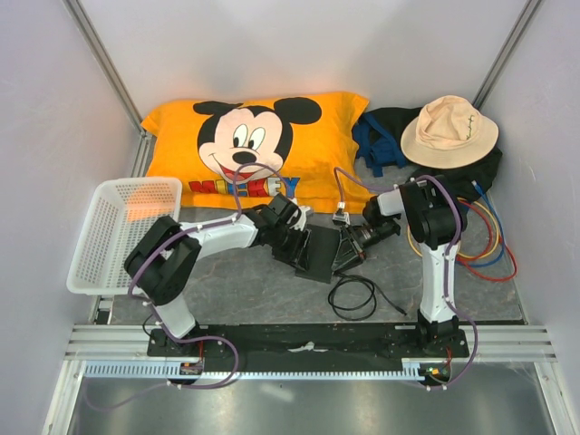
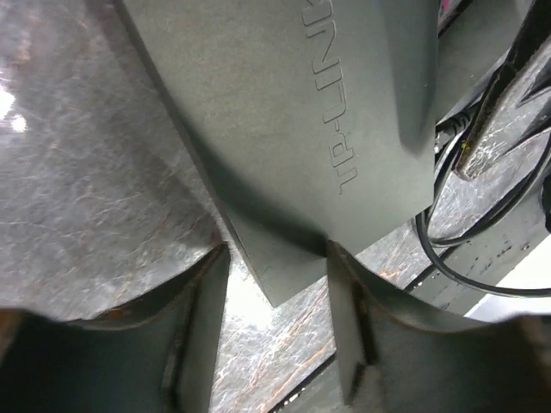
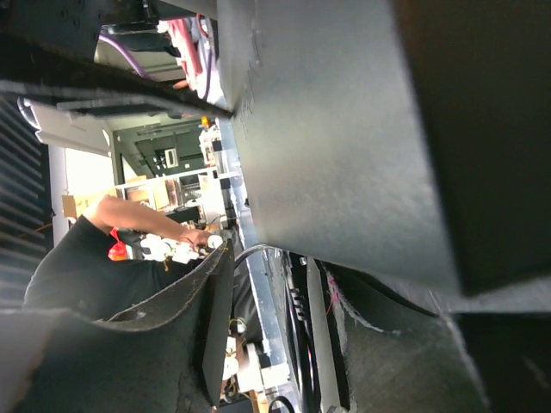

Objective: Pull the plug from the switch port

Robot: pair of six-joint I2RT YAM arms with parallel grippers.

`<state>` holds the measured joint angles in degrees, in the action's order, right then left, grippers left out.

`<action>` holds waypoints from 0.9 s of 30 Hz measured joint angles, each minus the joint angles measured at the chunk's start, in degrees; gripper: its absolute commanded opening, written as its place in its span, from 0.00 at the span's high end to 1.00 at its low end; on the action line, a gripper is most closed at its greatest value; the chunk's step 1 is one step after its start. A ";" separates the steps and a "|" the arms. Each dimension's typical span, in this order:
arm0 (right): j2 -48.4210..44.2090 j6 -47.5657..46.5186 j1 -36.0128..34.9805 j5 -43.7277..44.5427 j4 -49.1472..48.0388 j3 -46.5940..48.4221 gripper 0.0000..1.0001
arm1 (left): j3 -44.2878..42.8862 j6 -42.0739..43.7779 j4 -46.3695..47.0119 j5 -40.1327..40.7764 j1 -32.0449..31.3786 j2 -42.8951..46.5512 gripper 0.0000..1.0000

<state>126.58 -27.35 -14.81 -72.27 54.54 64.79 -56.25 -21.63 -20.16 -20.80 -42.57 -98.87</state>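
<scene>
One switch point(image 1: 319, 256), flanked on both sides. Far left in the top view, a white basket point(image 1: 118, 227), well apart from the work. Next, the left gripper point(image 1: 294, 240), stretched rightward to the switch. Seen from the left wrist, fingers point(image 2: 200, 331) astride one corner of the box, both tips meeting its edges. Still closing on that corner, about half open, not yet clamped.

Mid-table, then, the switch itself, just on the arms' side of the orange pillow point(image 1: 258, 149). Long axis roughly far to near, a little slanted, with one long side toward each arm. Possibly tipped up off the table, though hard to be sure.

Right of it, touching or nearly so, the right gripper point(image 1: 347, 249), pointing leftward at the opposite side. Seen from the right wrist, fingers point(image 3: 155, 344) apart, only background in the gap, nothing held. A grey face of the box fills the frame just past the tips.

Small plug on the black cable's free end, no port to be made out in any view. Black cable point(image 1: 332, 297) looped on the table nearer the bases than the right gripper and heading toward the switch, so probably plugged in on that side.

Judging by that, right gripper better placed for the pull, away from the box along the cable's line. Left gripper better suited to bracing.
</scene>
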 measured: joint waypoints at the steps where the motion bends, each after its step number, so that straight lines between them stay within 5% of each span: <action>1: 0.22 -0.61 0.00 -0.42 0.52 0.20 0.50 | -0.24 0.02 -0.17 0.15 0.26 0.00 0.57; 3: 0.50 -1.03 -0.17 -0.76 1.20 0.76 0.52 | -1.09 0.07 -0.68 0.90 0.79 0.00 0.62; 7: 3.28 -1.31 -1.57 -0.79 3.76 6.25 0.50 | -2.34 0.42 -2.08 5.11 1.92 0.79 0.98; 16: 4.28 -2.38 -2.34 -1.75 6.23 7.85 0.41 | -4.61 1.86 -2.38 1.95 1.51 -0.02 0.98; 27: -0.81 7.91 -2.69 2.67 -4.28 2.21 0.48 | -6.93 1.75 3.74 -3.65 0.63 -5.60 0.98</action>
<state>125.78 -19.44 -17.50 -69.60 50.26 67.00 -63.18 -19.88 -16.43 -24.45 -41.93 -104.47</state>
